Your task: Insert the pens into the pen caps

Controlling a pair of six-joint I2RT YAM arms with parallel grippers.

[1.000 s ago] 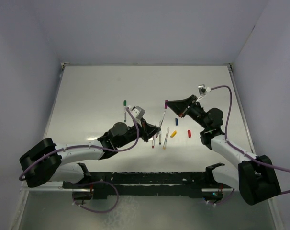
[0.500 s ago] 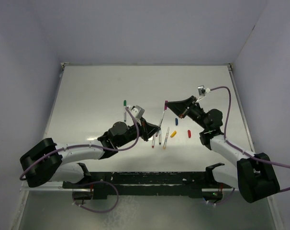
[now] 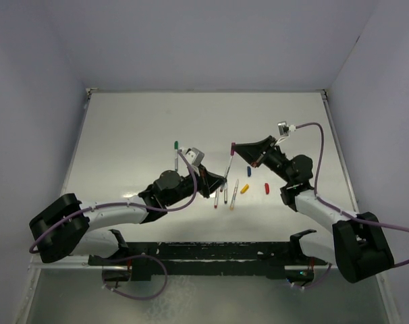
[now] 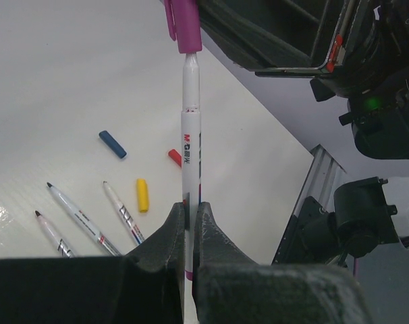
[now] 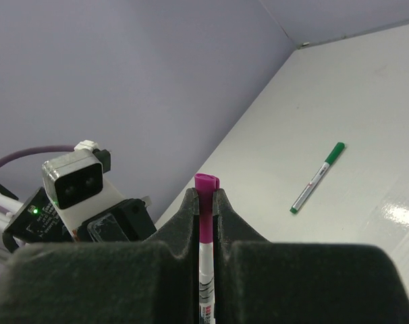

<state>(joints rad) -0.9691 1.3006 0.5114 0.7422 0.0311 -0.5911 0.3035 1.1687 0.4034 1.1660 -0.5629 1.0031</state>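
From above, a pen (image 3: 228,164) is seen clamped in the left gripper (image 3: 223,180) and slanted up over the table (image 3: 123,121). Its tip is met by the magenta cap (image 3: 233,144), which is pinched in the right gripper (image 3: 236,148). In the left wrist view, the tip is seen entering that cap. Three bare pens (image 4: 83,217), a blue cap (image 4: 112,144), a red cap (image 4: 174,157) and a yellow cap (image 4: 142,194) are seen lying on the table. In the right wrist view, a green-capped pen (image 5: 317,177) is shown lying well apart.

Soft, even overhead light leaves the white table (image 3: 157,121) bright and shadows faint. Glossy glare patches lie right of the right hand (image 5: 204,197) and left of the left hand (image 4: 189,210). Nearest the lens, both hands are dark and blurred.
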